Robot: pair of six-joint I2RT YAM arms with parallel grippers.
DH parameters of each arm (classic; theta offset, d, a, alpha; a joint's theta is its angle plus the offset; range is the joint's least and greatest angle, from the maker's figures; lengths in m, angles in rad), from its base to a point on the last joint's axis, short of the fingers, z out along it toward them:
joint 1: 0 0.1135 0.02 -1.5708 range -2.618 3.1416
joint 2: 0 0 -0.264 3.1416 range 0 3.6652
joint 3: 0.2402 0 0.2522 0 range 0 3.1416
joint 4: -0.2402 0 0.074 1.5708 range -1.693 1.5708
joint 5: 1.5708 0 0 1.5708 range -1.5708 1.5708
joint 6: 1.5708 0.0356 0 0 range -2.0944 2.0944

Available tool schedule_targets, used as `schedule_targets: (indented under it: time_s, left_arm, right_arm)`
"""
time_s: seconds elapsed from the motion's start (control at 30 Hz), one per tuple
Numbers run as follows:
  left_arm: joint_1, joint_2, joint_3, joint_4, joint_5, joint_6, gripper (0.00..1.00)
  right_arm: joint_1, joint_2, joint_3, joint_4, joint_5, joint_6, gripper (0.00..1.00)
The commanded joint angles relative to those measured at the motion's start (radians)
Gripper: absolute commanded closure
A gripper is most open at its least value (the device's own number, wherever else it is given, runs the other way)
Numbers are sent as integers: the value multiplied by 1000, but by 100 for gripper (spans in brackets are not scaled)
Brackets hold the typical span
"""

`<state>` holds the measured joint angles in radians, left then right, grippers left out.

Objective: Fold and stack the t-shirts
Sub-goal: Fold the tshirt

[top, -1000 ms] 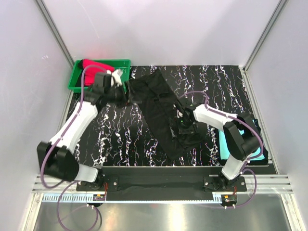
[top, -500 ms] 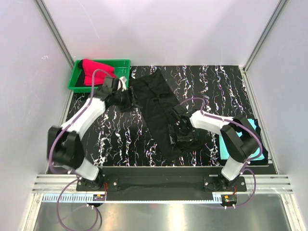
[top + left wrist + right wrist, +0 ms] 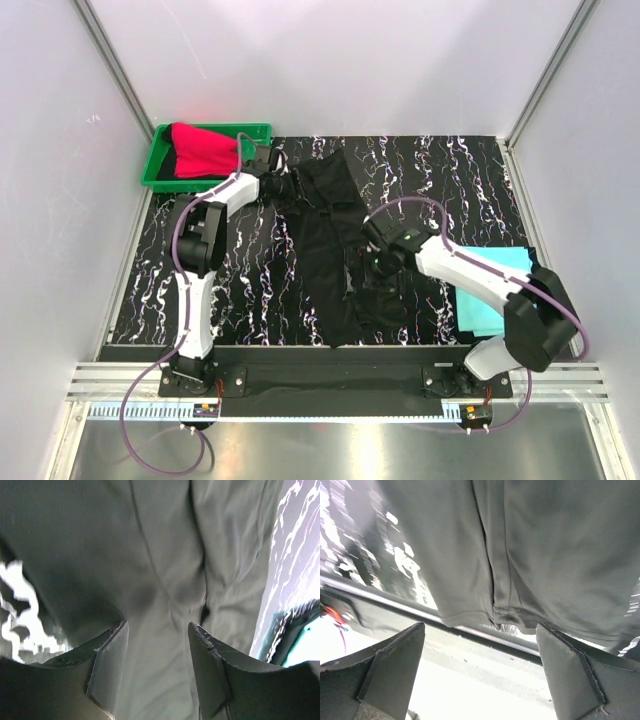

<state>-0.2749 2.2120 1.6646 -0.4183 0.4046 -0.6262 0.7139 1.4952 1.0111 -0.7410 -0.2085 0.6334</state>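
My left gripper point(image 3: 157, 627) hangs at the far left edge of the black soft cloth t-shirt point(image 3: 320, 240), jaws spread, with dark cloth showing in the gap. The shirt lies as a long rumpled strip down the middle of the black, white-veined table point(image 3: 240, 290), its near hem reaching the table's near edge. My right gripper point(image 3: 480, 627) is over the strip's right side, jaws gaping wide and pinching nothing. Bare table lies open left of the strip and at far right. The bright red cloth t-shirt point(image 3: 200, 152) sits in the green plastic tray point(image 3: 155, 170) at far left, and the turquoise cloth t-shirt point(image 3: 478, 318) lies at near right.

Several t-shirts: black t-shirts point(image 3: 325, 240), turquoise t-shirt point(image 3: 480, 318), red t-shirt point(image 3: 205, 150); one green tray point(image 3: 152, 178); two grippers: left gripper point(image 3: 156, 626), right gripper point(image 3: 480, 625).
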Motion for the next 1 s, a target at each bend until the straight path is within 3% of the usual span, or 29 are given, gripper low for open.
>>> schedule_targets:
  time_s: [0.0, 0.2, 0.43, 0.6, 0.67, 0.83, 0.97]
  left_arm:
    - [-3, 31, 115, 62, -30, -23, 44]
    - [-4, 197, 245, 67, 2, -30, 44]
    - [0, 446, 565, 101, 143, -69, 44]
    - [20, 549, 721, 243, 246, -183, 44]
    - [20, 525, 716, 251, 257, -187, 42]
    - [22, 215, 411, 224, 243, -101, 35]
    - [28, -13, 246, 92, 220, 11, 31]
  right_arm:
    - [-53, -56, 76, -106, 118, -52, 0]
    - [-249, -53, 104, -135, 77, -153, 0]
    - [-266, 32, 187, -143, 25, -244, 0]
    - [-266, 120, 224, -135, -72, -233, 0]
    - [-266, 129, 219, -103, -123, -224, 0]
    - [-257, 157, 227, -72, -118, -170, 0]
    - [-202, 155, 222, -48, -72, -107, 2]
